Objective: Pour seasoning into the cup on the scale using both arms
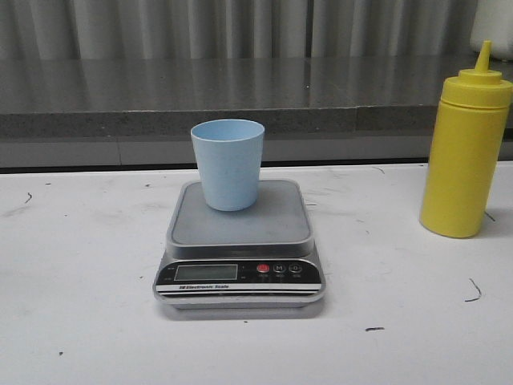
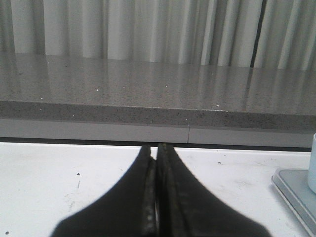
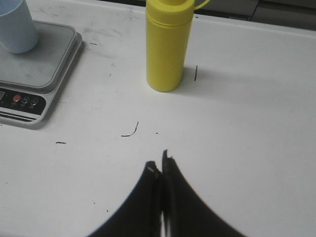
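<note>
On the right side of the white surface (image 1: 88,265), well apart from everything else, the seasoning bottle (image 1: 465,152) stands upright, yellow and opaque, its pointed nozzle cap on and aimed up. Nothing touches it. In the right wrist view the same bottle (image 3: 167,44) sits beyond the right claw (image 3: 161,168), with bare surface between them; that claw's two black fingers are pressed together, tip against tip, pinching nothing.

Left of the bottle, near the middle of the surface, the scale (image 1: 240,257) lies flat with its black front panel, display and buttons facing the camera. The pale blue cup (image 1: 228,164) stands upright on the steel platform, toward the platform's back edge, mouth open upward. From the right wrist view the cup (image 3: 17,27) and scale (image 3: 34,79) appear to one side of the bottle.

The left claw (image 2: 157,153) is likewise closed, its fingers lying flush against each other and gripping nothing, hovering over bare surface; only an edge of the scale (image 2: 296,190) and a sliver of the cup (image 2: 312,163) show at that picture's margin. A grey speckled ledge (image 1: 160,96) runs behind the surface, with pale vertical curtain folds (image 1: 240,28) above it. A few small dark marks dot the surface.
</note>
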